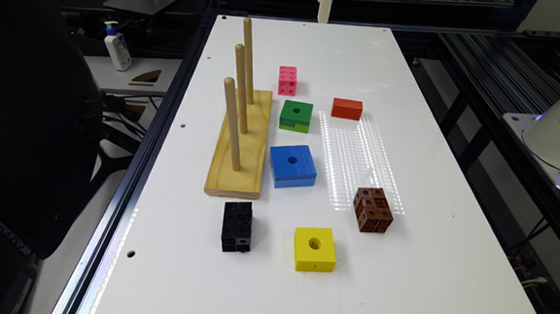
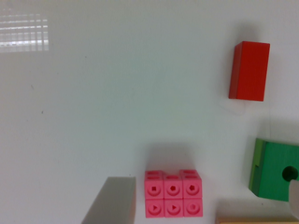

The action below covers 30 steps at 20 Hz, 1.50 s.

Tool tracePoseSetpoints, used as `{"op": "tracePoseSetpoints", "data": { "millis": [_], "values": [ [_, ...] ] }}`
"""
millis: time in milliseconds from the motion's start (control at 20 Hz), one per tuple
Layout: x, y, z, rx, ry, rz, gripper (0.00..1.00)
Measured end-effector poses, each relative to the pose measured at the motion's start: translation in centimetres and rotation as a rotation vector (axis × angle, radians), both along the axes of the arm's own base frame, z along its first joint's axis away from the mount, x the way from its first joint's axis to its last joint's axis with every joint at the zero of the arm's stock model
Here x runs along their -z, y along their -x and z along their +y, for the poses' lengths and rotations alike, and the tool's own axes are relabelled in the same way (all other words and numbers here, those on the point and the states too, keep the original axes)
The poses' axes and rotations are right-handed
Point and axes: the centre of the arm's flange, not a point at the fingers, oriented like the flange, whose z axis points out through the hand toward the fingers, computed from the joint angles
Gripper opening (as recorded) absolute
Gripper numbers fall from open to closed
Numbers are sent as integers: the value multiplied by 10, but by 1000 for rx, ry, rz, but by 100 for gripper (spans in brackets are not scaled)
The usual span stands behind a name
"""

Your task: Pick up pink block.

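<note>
Hovering high above the far end of the white table [image 1: 399, 281], the gripper [image 1: 324, 4] shows in the exterior view as a pale part hanging from the top edge, well clear of everything below. The pink block [image 1: 287, 80] sits on the table beneath and a little nearer the camera than the pincer, untouched, just beyond the green block [image 1: 296, 115] and beside the wooden peg stand [image 1: 239, 147]; the red brick [image 1: 346, 108] lies apart from it on the other side. In the wrist view the pink block [image 2: 173, 193] lies close against one grey finger [image 2: 112, 200], with a sliver of the other finger possibly at the frame's edge, though that is too thin to be sure. By that spread the pincer looks released and empty. The step in hand appears to be the approach: the block is found but not yet straddled. The next move likely calls for shifting sideways until the block is centred between the fingers, then descending straight, keeping clear of the green block and pegs.
</note>
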Motion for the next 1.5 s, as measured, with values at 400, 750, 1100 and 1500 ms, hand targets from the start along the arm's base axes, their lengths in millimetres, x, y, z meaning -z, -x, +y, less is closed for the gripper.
{"op": "tracePoseSetpoints", "data": {
  "millis": [400, 750, 1100, 1500],
  "values": [
    [-2, -2, -2, 0, 2, -5, 100],
    [13, -8, -7, 3, -3, 10, 100],
    [32, -15, -9, 2, -3, 11, 100],
    [58, -18, -10, 2, -8, 24, 100]
  ]
}}
